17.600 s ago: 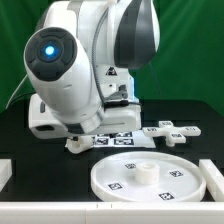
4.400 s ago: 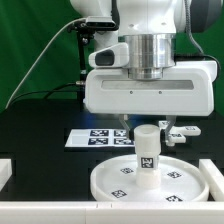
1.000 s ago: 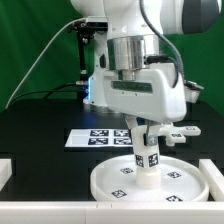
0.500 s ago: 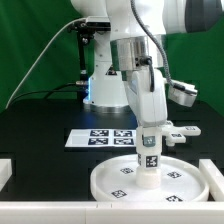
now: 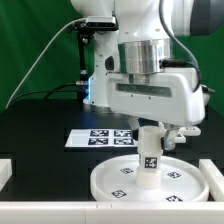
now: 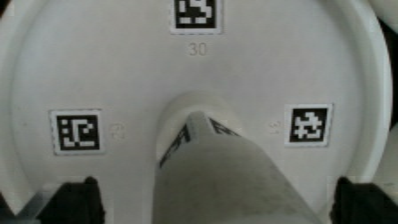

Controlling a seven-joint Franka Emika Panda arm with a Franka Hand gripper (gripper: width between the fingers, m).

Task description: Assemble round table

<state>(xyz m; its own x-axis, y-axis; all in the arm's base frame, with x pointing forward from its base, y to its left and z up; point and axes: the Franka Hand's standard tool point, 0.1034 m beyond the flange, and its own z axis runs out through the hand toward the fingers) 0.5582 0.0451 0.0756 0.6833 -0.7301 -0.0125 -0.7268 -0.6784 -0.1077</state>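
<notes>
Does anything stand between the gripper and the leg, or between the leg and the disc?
Nothing visible does. The leg stands upright on the middle of the disc, and the gripper hangs right over it, straddling its top.

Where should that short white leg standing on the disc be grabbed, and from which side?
Grip the leg across its upper round wall, coming straight down from above: it stands upright at the middle of the disc, whose rim would likely hinder a low sideways approach.
</notes>
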